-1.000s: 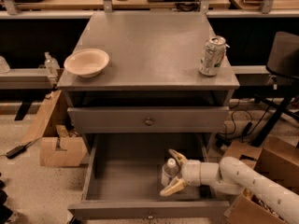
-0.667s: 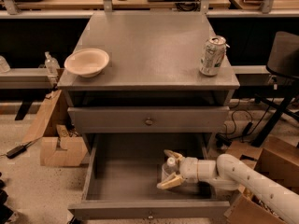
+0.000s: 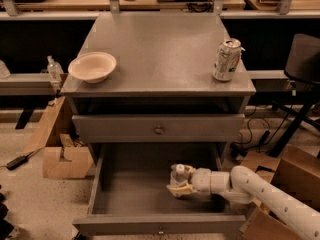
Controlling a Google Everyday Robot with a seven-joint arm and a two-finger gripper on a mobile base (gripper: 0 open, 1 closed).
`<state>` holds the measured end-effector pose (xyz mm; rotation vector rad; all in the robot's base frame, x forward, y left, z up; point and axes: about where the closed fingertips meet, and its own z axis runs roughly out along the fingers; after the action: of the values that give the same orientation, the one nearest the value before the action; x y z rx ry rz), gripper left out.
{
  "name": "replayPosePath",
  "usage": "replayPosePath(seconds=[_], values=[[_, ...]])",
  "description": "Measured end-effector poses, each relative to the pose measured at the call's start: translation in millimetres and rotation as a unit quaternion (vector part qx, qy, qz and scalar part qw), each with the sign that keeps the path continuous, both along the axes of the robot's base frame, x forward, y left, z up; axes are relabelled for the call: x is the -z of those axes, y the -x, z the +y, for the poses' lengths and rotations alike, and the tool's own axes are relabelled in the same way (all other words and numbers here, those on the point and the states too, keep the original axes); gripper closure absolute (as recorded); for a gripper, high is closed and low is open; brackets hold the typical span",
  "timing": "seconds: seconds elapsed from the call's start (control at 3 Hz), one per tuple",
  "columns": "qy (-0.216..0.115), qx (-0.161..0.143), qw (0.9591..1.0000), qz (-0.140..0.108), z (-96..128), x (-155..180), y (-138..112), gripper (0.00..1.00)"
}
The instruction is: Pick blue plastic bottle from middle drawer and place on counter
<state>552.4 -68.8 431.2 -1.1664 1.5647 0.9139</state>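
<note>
The blue plastic bottle, small and clear with a white cap, stands upright in the open middle drawer, right of the floor's centre. My gripper reaches in from the right on a white arm, low in the drawer, and is shut around the bottle's body. The bottle's lower part is hidden by the fingers. The counter is the grey top of the cabinet, above the drawer.
A pale bowl sits at the counter's left edge and a silver can at its right edge. A closed drawer front with a knob is above the open drawer. Cardboard boxes lie on the floor left; another box and a chair are at right.
My gripper has shifted slightly left in the drawer. The bottle's white cap now shows upright between the fingers.
</note>
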Motion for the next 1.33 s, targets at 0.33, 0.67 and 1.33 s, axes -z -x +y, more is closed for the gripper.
replayPosePath(seconds=[0.33, 0.67, 1.33], values=[[0.0, 0.0, 1.0, 0.001, -0.4, -5.6, 1.5, 1.0], [-0.001, 0.004, 0.9999, 0.01, -5.7, -71.6, 22.5, 1.0], [-0.058, 0.028, 0.9943, 0.084, -13.2, -278.9, 78.8, 1.0]])
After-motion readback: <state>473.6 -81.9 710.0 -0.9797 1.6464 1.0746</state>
